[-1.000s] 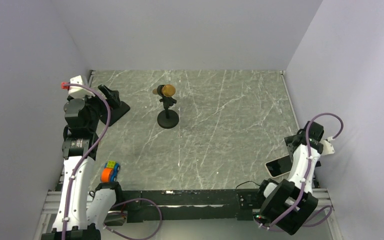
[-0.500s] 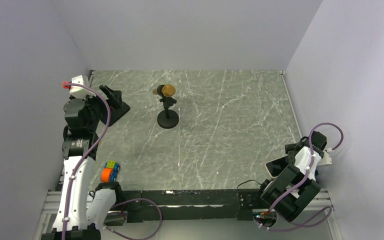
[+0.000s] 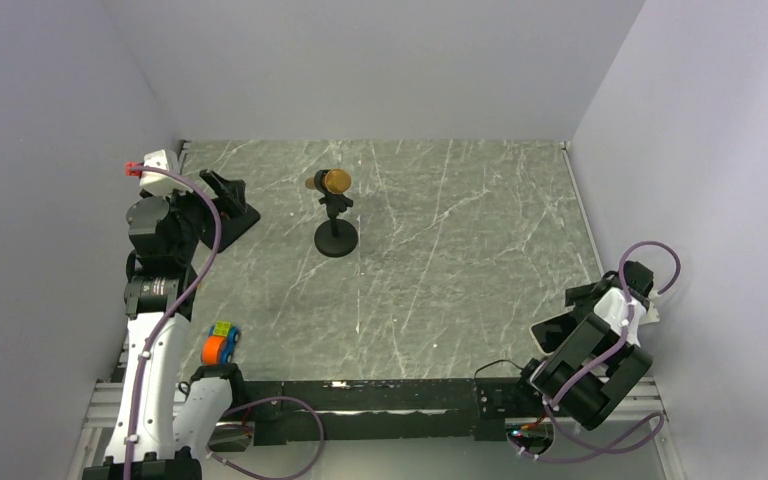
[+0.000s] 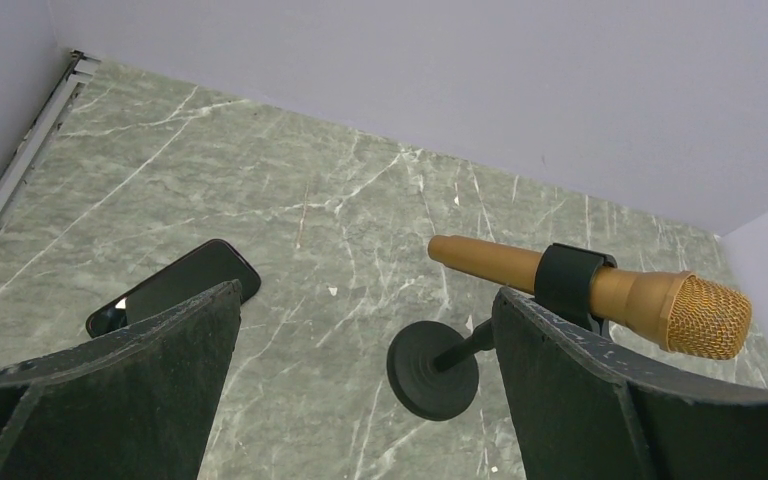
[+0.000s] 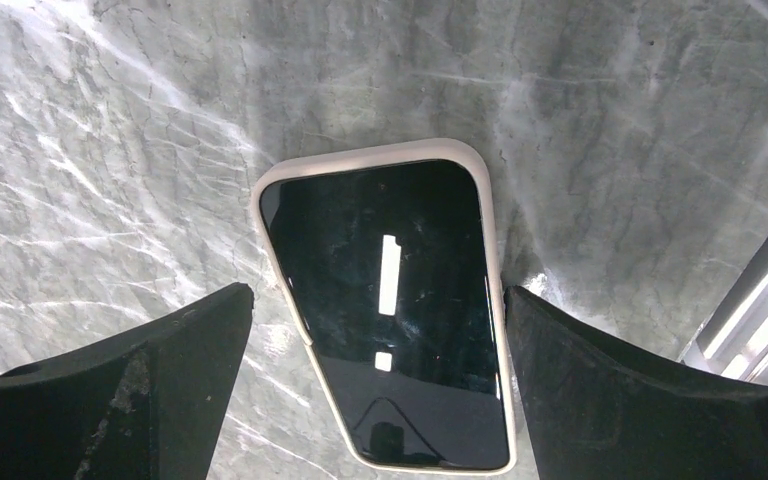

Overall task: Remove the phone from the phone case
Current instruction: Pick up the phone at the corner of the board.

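Observation:
A phone (image 5: 390,300) with a black glossy screen lies flat on the marble table in a cream case (image 5: 360,153). My right gripper (image 5: 378,292) is open and hovers over it, one finger on each side of the phone's long edges, touching neither. In the top view the right gripper (image 3: 566,316) is at the near right of the table, and the arm hides most of the phone (image 3: 541,335). My left gripper (image 3: 228,195) is open and empty at the far left, also seen in the left wrist view (image 4: 365,300).
A gold microphone (image 3: 335,182) on a black round stand (image 4: 432,368) stands at the middle back. A flat black slab (image 4: 175,287) lies under the left gripper. An orange and blue toy (image 3: 220,345) sits near the left base. A metal rail (image 5: 750,320) runs close to the phone's right.
My right gripper has come down lower over the cased phone. The left arm has barely moved. The phone has stayed in place.

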`<action>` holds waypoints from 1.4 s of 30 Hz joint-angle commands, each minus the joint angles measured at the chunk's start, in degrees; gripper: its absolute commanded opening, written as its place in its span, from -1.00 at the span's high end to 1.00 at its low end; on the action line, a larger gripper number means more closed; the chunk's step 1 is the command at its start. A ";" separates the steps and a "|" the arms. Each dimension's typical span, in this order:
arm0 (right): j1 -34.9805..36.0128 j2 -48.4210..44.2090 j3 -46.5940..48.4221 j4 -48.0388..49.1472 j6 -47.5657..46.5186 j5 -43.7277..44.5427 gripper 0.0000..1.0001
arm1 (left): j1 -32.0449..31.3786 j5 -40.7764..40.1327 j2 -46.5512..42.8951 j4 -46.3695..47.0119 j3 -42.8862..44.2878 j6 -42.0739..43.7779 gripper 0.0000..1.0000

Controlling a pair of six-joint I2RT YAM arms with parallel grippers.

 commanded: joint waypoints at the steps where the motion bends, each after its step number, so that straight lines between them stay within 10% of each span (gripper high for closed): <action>1: 0.95 1.73 2.93 -0.58 -0.77 -1.29 -1.00 | 0.33 1.54 -1.18 2.79 0.30 -0.85 -0.98; 18: 14.93 24.24 14.00 -9.33 2.03 5.81 -0.94 | 0.52 1.56 -1.01 1.91 0.81 -0.85 -0.98; 24: 16.22 22.69 12.59 -6.31 1.10 5.57 -0.20 | 0.57 2.74 -0.71 2.04 1.01 -1.25 -0.98; 42: 19.58 3.48 4.55 6.69 -6.30 -3.03 0.72 | -1.76 13.36 3.66 6.67 1.48 -2.56 -0.98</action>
